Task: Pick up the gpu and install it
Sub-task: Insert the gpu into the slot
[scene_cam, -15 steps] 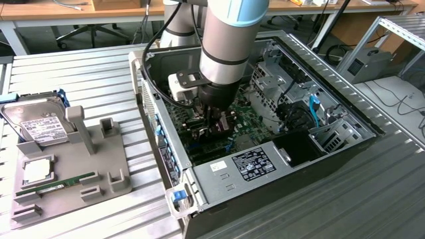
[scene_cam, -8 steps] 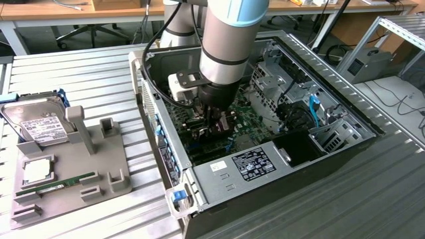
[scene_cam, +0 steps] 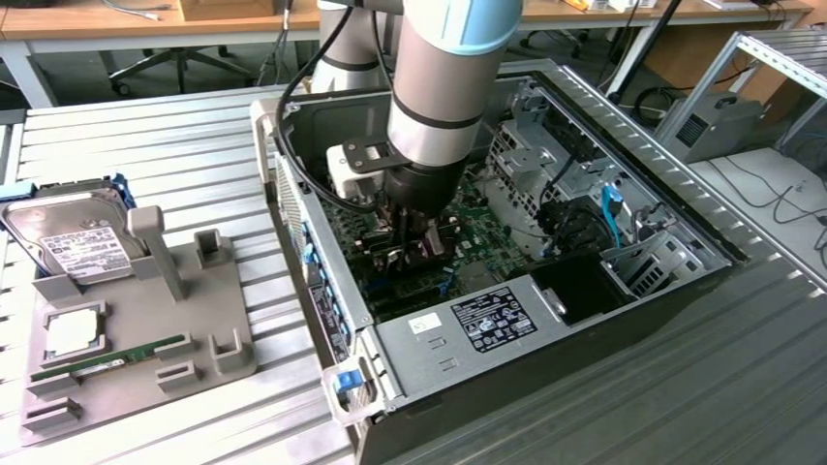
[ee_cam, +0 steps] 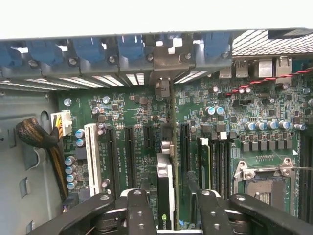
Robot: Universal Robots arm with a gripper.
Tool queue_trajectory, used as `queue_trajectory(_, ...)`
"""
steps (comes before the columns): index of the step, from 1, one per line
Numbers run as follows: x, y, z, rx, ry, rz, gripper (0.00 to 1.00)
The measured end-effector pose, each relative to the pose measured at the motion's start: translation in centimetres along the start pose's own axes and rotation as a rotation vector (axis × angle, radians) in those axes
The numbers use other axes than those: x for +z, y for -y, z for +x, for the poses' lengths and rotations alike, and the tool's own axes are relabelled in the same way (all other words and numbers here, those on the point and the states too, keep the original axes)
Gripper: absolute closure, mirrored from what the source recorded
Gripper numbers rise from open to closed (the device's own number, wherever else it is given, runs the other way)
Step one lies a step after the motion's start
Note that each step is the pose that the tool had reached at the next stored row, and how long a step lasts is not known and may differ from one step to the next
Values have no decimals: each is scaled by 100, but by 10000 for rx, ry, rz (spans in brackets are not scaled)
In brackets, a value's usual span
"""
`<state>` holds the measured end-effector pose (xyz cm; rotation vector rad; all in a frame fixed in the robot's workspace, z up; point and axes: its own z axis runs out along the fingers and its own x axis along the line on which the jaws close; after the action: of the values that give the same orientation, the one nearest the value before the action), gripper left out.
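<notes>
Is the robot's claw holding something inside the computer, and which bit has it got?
No. The gripper's open fingers are either side of the gpu, a thin dark expansion card with a silvery end bracket, standing upright over the green motherboard.

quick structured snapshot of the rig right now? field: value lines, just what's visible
arm: reaching down into the open PC case
gripper: fingers either side of the gpu, not shut on it
gpu: edge-on, upright, over the motherboard expansion slots; its bracket end near the case's rear slot openings; whether it is seated I cannot tell
fixture tray: on the table at the exterior view's left
hard drive: leaning in the tray
memory stick: lying in the tray
</notes>
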<state>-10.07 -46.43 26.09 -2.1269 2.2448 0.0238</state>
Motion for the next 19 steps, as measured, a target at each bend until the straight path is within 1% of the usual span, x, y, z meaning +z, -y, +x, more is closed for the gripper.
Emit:
queue_trajectory(3, -14, 4, -1, 0, -4, -2, 60)
queue_trajectory(6, -92, 17, -11, 0, -2, -1, 60)
queue_trajectory(14, -342, 29, -38, -1, -2, -1, 60)
queue_trajectory(16, -429, 31, -53, 0, -1, 0, 60)
queue_trajectory(19, -532, 33, -71, 0, -2, -1, 60)
